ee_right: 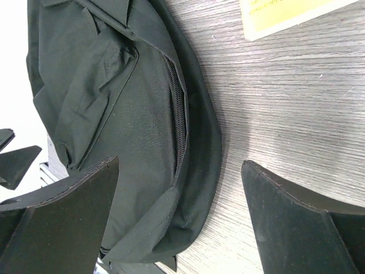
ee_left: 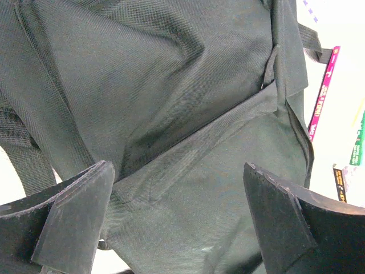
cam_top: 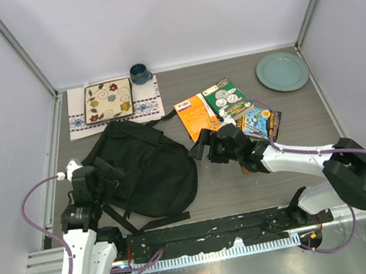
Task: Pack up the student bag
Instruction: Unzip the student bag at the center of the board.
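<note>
Between left tool and right tool, both spread, slumps the soft woven student bag.

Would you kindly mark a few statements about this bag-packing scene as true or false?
1. The left jaws and right jaws are open and hold nothing. True.
2. The orange book is inside the student bag. False: it lies on the table, to the right of the bag.
3. The green plate rests on the bag. False: it sits at the table's far right corner, apart from the bag.
4. The blue mug stands at the far edge beside the patterned mat. True.
</note>
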